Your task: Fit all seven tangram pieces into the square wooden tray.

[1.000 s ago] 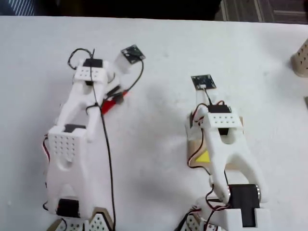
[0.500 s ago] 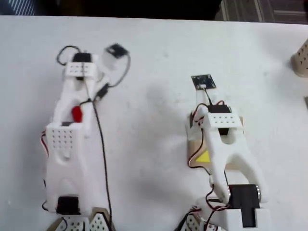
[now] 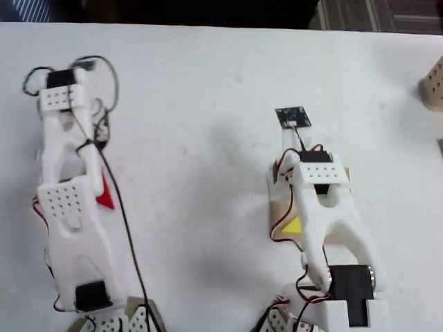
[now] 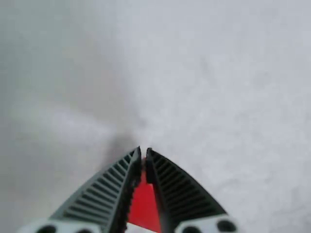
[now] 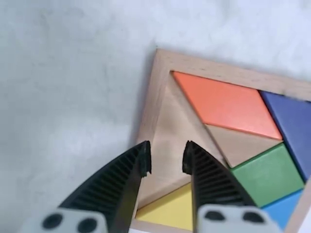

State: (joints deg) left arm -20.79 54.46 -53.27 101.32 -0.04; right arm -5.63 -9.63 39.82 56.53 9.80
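Fingers of left gripper (image 4: 143, 151) are pinched shut on red piece (image 4: 144, 206), over bare desk (image 3: 208, 104) near its left edge. That's well apart from the square wooden tray (image 5: 151, 92), which sits toward the desk's right side beneath right gripper (image 5: 166, 158). Its fingers are a little apart, empty, above the tray's bare triangular gap.

Risks, imo: thin piece btw ribbed fingers could twist or slip in transit; right gripper over the tray may block the approach; snug gap, so a tilted piece jams on the rim.

Pieces look flat, smooth, painted, w/ sharp corners; tray is pale raw wood w/ low raised rim
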